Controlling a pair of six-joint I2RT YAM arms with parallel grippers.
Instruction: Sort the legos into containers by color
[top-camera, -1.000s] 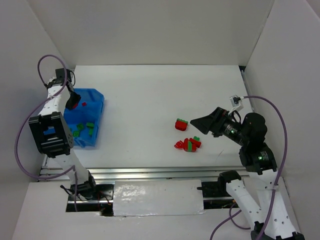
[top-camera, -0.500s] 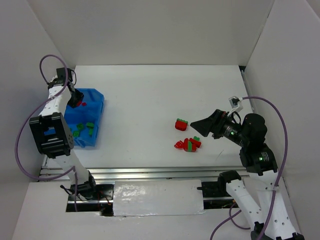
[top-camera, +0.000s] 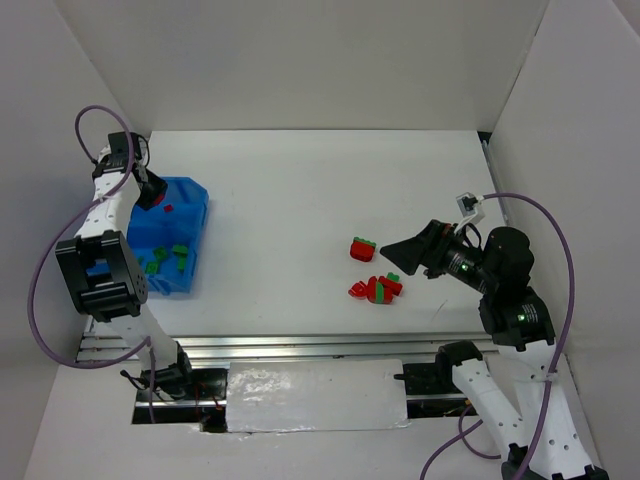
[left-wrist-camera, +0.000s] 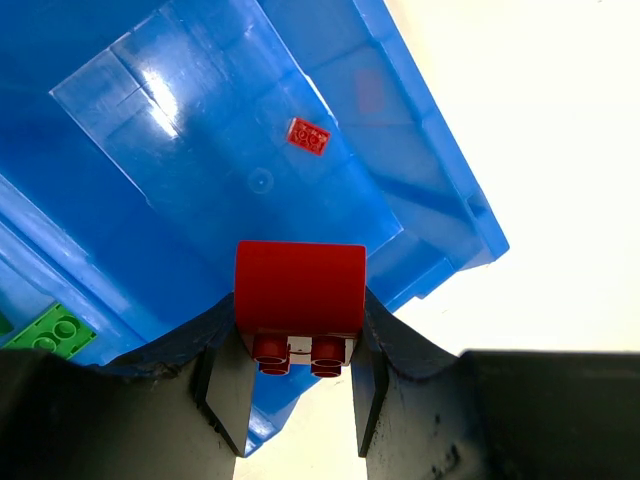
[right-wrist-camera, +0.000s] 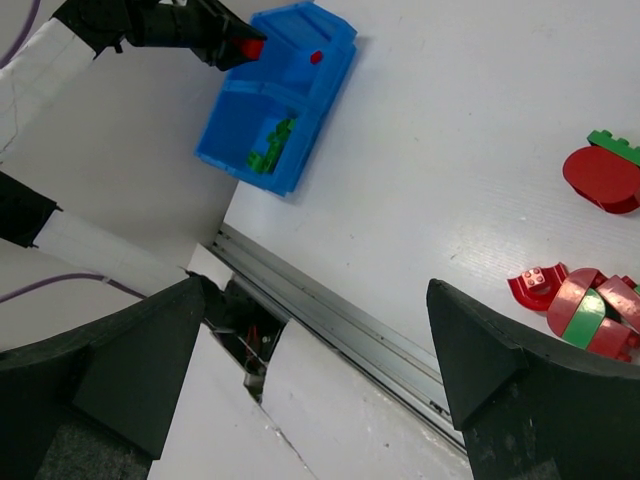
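**Red brick held at the bin's edge: risk of a miss on release**

The left gripper (left-wrist-camera: 299, 398) is clamped on a red brick (left-wrist-camera: 298, 288), one finger pressed to each side. It hangs above the bin (left-wrist-camera: 440, 200), over the far compartment (left-wrist-camera: 200, 130), where a small red brick (left-wrist-camera: 309, 136) lies. Green bricks (top-camera: 165, 258) fill the near compartment (top-camera: 170, 282).

Finding: in the left wrist view the held brick sits low over the bin's outer wall, not over the middle of the floor. Bare table (top-camera: 300, 200) shows between the fingertips below it. If released from here, it may strike the rim and tip out onto the table. A bounce the other way could carry it into the green side.

Mid-table, a mixed pile (top-camera: 377, 288) of red and green bricks and a separate red-and-green piece (top-camera: 363, 247) await sorting. Several in the pile touch or overlap, so a grasp there may catch two colours together.

The right gripper (top-camera: 395, 248) hovers just beside them, fingers spread wide and empty.
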